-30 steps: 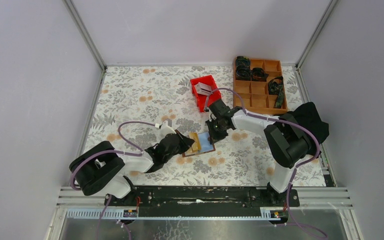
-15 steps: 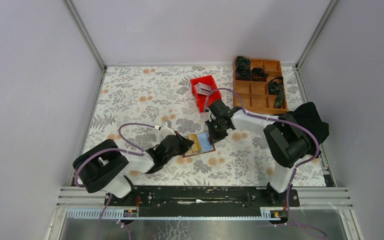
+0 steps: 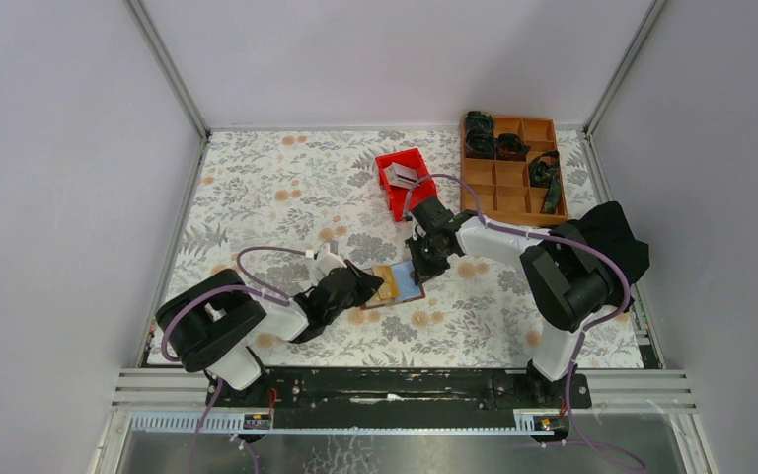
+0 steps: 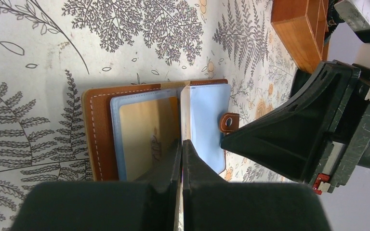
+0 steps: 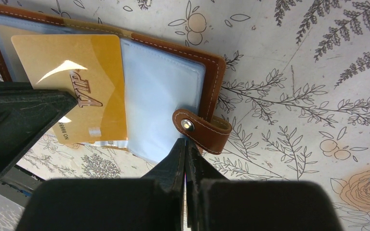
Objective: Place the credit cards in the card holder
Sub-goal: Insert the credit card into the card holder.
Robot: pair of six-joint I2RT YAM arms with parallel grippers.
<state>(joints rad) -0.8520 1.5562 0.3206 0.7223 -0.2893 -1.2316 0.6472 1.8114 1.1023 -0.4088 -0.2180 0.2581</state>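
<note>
Top external: the card holder (image 3: 400, 284) lay open on the floral surface (image 3: 276, 188). It was directly right of the left end effector (image 3: 365, 284) and directly left of the right end effector (image 3: 420, 269), both tips at its edges. Beyond the right end effector sat a red bin (image 3: 418, 197) with grey credit cards (image 3: 400, 176) in it. Beyond and to its right was a brown compartment tray (image 3: 511, 202).

Left wrist: the left end effector's fingers (image 4: 173, 166) were pressed together, clamped on the gold credit card. The card stood on edge along the fold, straight ahead of the tips. Left of the tips, a clear pocket lay flat. Right of them were a pale-blue pocket (image 4: 207, 120) and the snap tab (image 4: 229, 122), with the right end effector's tip just beside the tab.

Right wrist: the right end effector's fingers (image 5: 173, 161) were closed tip to tip. The tips sat at the outer edge of the pale-blue pocket, just beside the snap tab. Contact with the pocket: could not tell. The gold credit card, marked "VIP", was ahead and left of the tips, partly behind the left end effector's black finger.
</note>
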